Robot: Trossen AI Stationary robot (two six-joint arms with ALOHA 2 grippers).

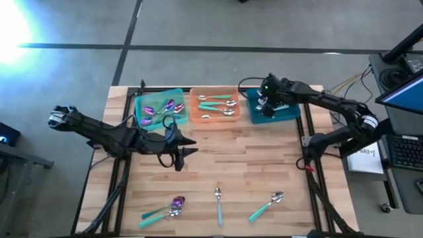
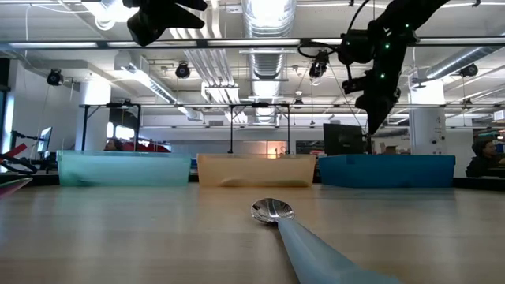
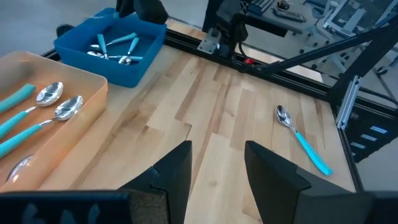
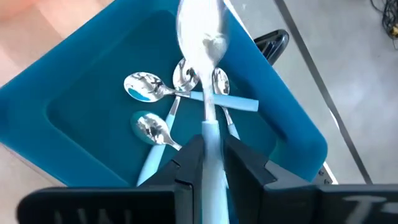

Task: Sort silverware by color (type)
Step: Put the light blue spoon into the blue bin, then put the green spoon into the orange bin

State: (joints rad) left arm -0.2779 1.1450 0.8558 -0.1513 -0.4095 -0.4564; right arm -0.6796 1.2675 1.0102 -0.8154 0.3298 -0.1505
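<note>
- High view: the right gripper [image 1: 266, 106] hangs over the dark blue plastic tray [image 1: 291, 114] at the table's one o'clock. The left gripper [image 1: 180, 153] hovers near the table's centre, just at six o'clock of the pale green tray [image 1: 140, 106] holding purple-headed spoons [image 1: 160, 109]. Between the two trays sits the orange tray [image 1: 196, 118] with silver-headed teal-handled spoons [image 1: 218, 106]. Along the near edge: a purple-headed pair [image 1: 166, 207] at seven o'clock, a silver-headed, teal-handled spoon [image 1: 218, 202] at six, a teal-handled spoon [image 1: 267, 205] at five.
- Low view: one teal-handled spoon [image 2: 316, 241] lies close in front, bowl toward the three trays; the right arm [image 2: 377, 71] comes down above the blue one.
- Left wrist view: the left gripper's fingers [image 3: 177, 171] stand apart, holding nothing, above bare wood.
- Right wrist view: the right gripper [image 4: 209, 158] pinches the handle of a silver-headed, pale-teal-handled spoon [image 4: 200, 43], poised above four like spoons [image 4: 177, 93] in the blue tray.
</note>
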